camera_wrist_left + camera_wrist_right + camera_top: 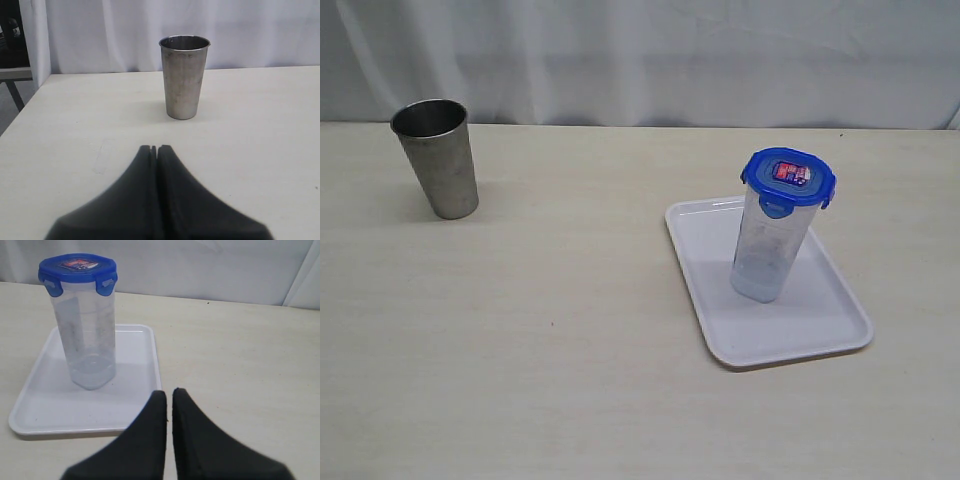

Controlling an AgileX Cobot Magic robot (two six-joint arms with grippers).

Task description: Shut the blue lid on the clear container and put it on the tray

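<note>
The clear container (772,247) stands upright on the white tray (820,320), with the blue lid (788,176) sitting on its top. In the right wrist view the same container (87,337), lid (77,269) and tray (35,405) lie ahead of my right gripper (169,392), which is shut, holds nothing and hangs over the table just off the tray's near corner. My left gripper (155,148) is shut and empty, well apart from the container. Neither gripper shows in the exterior view.
A grey steel cup (437,158) stands upright at the table's far left, and it is straight ahead of the left gripper as the cup (184,76). A white curtain backs the table. The table's left edge (20,112) shows in the left wrist view.
</note>
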